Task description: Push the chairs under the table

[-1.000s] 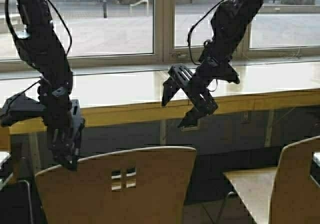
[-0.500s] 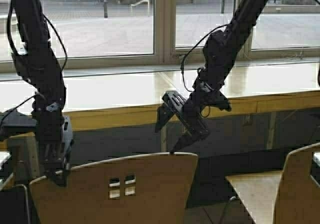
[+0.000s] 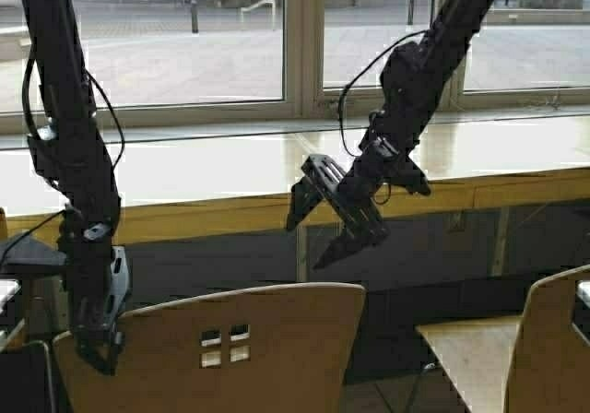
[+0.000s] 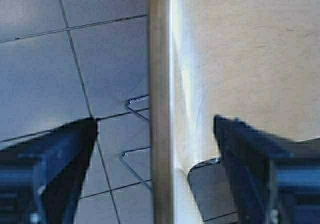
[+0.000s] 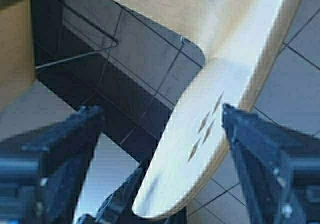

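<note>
A tan plywood chair (image 3: 277, 339), its backrest pierced by four square holes, stands in front of the long pale table (image 3: 221, 169). My left gripper (image 3: 100, 353) is low at the backrest's left edge. In the left wrist view it (image 4: 155, 134) is open, and the backrest's edge (image 4: 161, 84) passes between its fingers. My right gripper (image 3: 305, 245) is open and hangs just above the backrest's top right corner, not touching it. In the right wrist view it (image 5: 160, 134) is open over the backrest (image 5: 200, 134). A second chair (image 3: 544, 339) stands at the right.
The table's yellowish front edge (image 3: 230, 215) runs across the view, with a dark gap beneath it. Large windows (image 3: 184, 44) are behind the table. The floor is grey tile (image 4: 50, 59). Thin chair legs (image 4: 132, 159) show below the backrest.
My left gripper has come down along the backrest's left edge. My right gripper dipped to the backrest's top edge, then rose a little.
</note>
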Motion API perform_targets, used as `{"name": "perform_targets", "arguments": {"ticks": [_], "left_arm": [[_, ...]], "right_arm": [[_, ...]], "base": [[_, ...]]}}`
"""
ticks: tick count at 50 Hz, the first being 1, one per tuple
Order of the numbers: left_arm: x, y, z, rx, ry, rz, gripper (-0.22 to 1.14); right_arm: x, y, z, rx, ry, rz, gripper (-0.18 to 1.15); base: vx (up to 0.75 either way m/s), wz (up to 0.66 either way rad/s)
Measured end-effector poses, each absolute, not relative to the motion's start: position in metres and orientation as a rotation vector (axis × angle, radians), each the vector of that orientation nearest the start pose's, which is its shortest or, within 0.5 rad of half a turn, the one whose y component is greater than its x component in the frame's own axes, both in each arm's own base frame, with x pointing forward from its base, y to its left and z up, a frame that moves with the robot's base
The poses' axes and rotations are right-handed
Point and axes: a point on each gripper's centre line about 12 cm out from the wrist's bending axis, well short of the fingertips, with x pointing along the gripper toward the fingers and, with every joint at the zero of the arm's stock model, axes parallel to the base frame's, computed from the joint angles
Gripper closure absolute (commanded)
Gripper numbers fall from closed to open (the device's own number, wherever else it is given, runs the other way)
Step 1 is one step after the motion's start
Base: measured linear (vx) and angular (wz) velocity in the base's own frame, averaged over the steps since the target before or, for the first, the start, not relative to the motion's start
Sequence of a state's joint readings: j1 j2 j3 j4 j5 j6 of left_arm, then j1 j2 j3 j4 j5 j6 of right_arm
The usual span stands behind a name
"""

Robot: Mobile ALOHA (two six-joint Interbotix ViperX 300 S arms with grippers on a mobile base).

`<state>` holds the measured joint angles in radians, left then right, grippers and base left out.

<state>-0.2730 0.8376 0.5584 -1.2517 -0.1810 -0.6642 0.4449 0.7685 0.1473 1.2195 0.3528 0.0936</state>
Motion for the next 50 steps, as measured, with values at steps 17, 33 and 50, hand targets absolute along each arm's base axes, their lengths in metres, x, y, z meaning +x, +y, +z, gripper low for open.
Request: {"name": "perform_targets", "arguments": {"ticks": [17, 33, 50], "left_arm": [[0.349, -0.078, -0.135, -1.326, 0.922, 1.074, -0.08], [0.356, -0.081, -0.142, -1.332, 0.928, 1.065, -0.08], [0.363, -0.084, -0.143, -1.335, 0.935, 1.044, -0.08]], "right_arm": [[0.416, 0.236, -0.013, 1.047, 1.339, -0.088, -0.06], [0.396, 0.242, -0.058, 1.024, 1.421, -0.151, -0.06], [0.408, 0.254, -0.099, 1.045, 1.440, -0.171, -0.06]], "base": [[0.00, 0.00], [0.00, 0.00], [0.00, 0.00]]}}
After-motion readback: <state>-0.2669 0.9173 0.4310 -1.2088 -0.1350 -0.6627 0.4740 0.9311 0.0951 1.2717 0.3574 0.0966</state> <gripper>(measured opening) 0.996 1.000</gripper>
